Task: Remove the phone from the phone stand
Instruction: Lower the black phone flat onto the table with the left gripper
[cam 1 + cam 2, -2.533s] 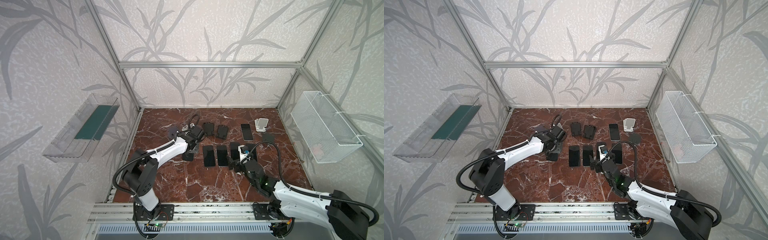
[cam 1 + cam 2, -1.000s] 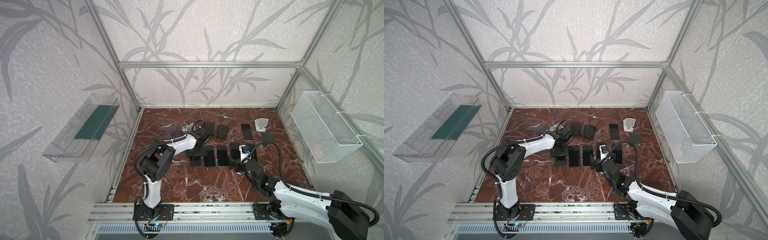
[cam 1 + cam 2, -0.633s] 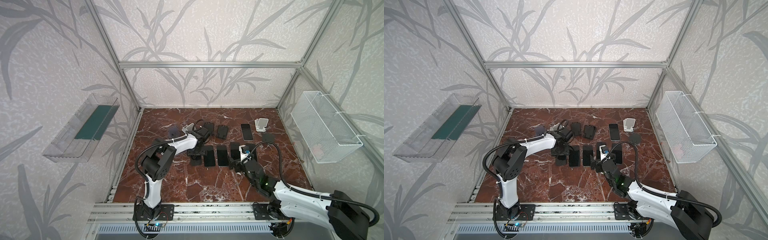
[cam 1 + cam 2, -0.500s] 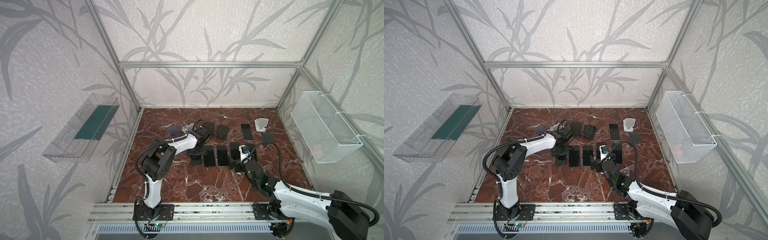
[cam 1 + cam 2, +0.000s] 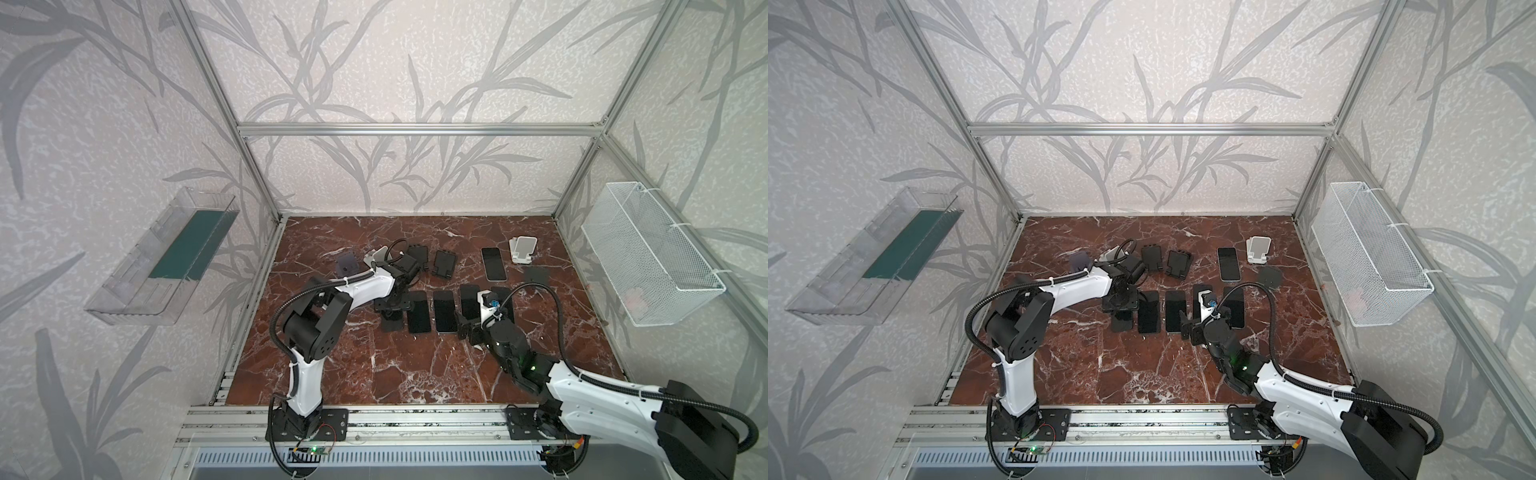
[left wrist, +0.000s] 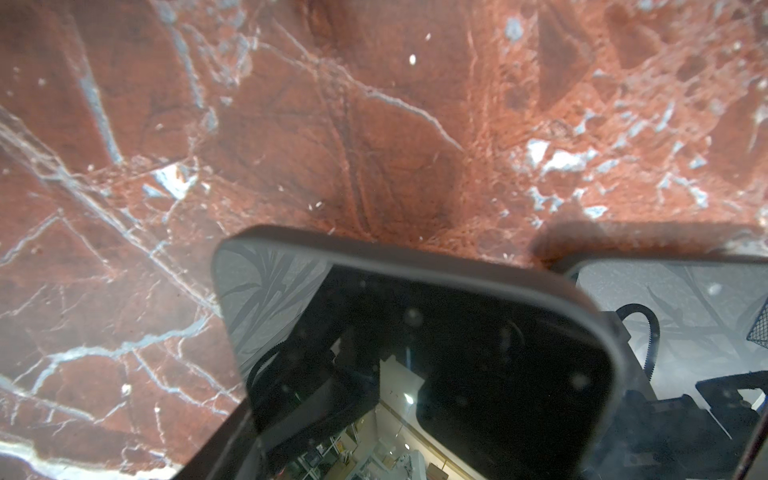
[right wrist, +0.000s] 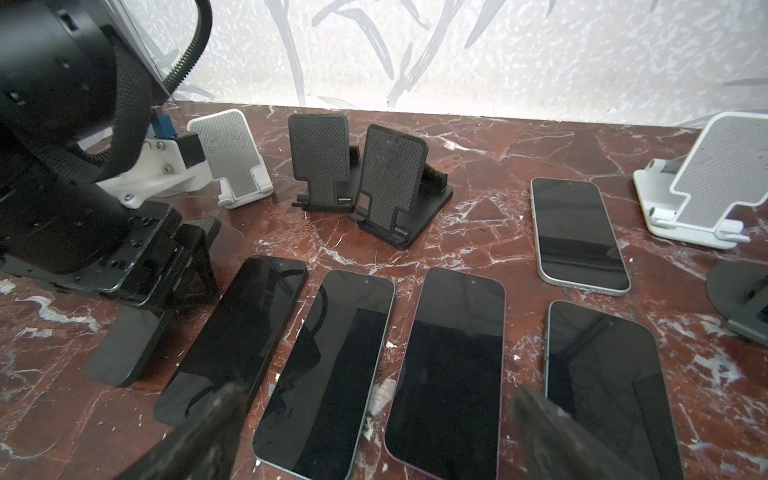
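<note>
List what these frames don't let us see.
- Left gripper fingers: covered by the phone in the left wrist view, by the wrist in both top views.
- Phone's far end: cut off by the left wrist view's edge; behind the left arm in the right wrist view.
- Pink item in the wire basket: too small, behind mesh, top views.
- Right gripper fingers: blurred, right wrist view.
</note>
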{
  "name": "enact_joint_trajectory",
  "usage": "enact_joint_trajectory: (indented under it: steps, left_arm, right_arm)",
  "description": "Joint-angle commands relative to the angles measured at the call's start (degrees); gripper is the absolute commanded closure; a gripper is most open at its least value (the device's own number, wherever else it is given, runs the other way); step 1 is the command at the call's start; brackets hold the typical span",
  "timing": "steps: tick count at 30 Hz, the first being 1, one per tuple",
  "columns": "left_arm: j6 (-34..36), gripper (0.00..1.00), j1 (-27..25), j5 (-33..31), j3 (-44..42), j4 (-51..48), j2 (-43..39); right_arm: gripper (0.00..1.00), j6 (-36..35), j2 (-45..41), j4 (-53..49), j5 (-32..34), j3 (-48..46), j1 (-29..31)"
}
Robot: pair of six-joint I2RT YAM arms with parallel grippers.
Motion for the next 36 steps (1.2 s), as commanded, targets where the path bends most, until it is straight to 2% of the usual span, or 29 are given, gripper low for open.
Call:
enact_joint_trajectory:
  steps: [1,16,36]
  left_arm:
    - [0.21,0.46,-0.26,0.37,-3.48,-1.93,3.99]
    - [0.5,0.37,-0.18,-1.48,-3.91,-3.07,4.98]
    - [2.55,0.34,-0.39,-0.78,-6.71,-3.24,2.93]
  right_arm:
    - [0.01,-0.29,0.03,0.37,-0.61,1.4,-0.09]
    - [0.01,-0.73,-1.57,0.68,-0.24,0.66,-0.11]
    - [0.01,-0.46,-2.48,-0.41,0.32,0.47,-0.09]
